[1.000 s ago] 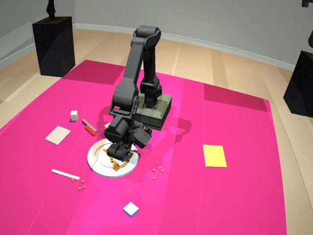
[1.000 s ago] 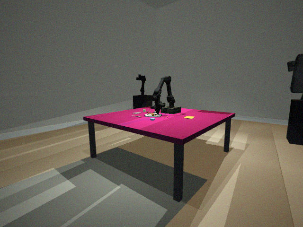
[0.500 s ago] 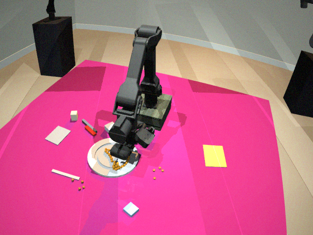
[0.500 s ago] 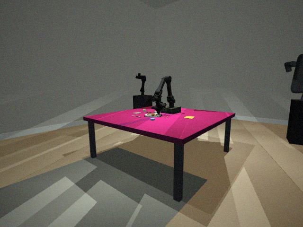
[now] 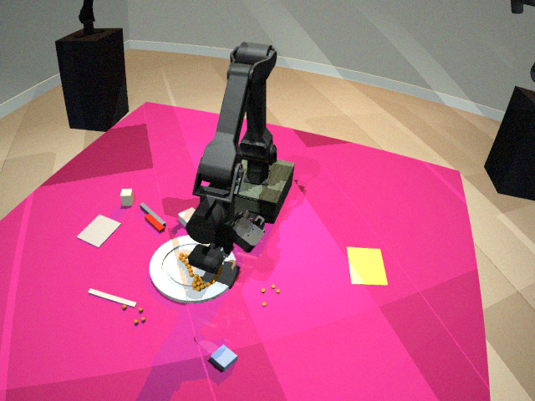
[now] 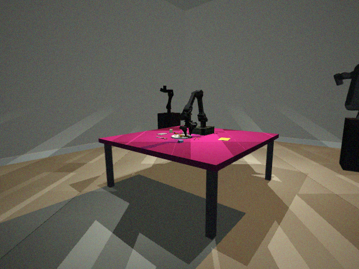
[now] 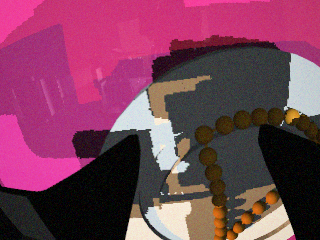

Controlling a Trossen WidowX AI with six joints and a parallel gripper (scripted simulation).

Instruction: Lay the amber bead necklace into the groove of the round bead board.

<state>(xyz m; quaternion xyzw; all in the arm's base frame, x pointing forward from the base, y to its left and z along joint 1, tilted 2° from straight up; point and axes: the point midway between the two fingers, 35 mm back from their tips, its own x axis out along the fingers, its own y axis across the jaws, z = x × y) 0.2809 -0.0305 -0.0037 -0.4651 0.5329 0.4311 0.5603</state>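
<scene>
The gripper (image 5: pixel 214 271) (image 7: pixel 200 138) stands well open, its fingers apart and with nothing in their grasp. The necklace (image 5: pixel 190 271) (image 7: pixel 242 119) is a string of round amber beads, bright orange where light falls and dark brown in shadow, bent into an uneven loop with a bunched clump. It lies on the round white board (image 5: pixel 156 282) (image 6: pixel 178 136) (image 7: pixel 306 75). In the wrist view, one run of beads passes between the open fingers, while another reaches beyond one fingertip. Farther off, a blue block (image 5: pixel 223 357) (image 6: pixel 180 141) sits on the tabletop (image 5: pixel 311 345) (image 6: pixel 202 153) (image 7: pixel 115 30).
</scene>
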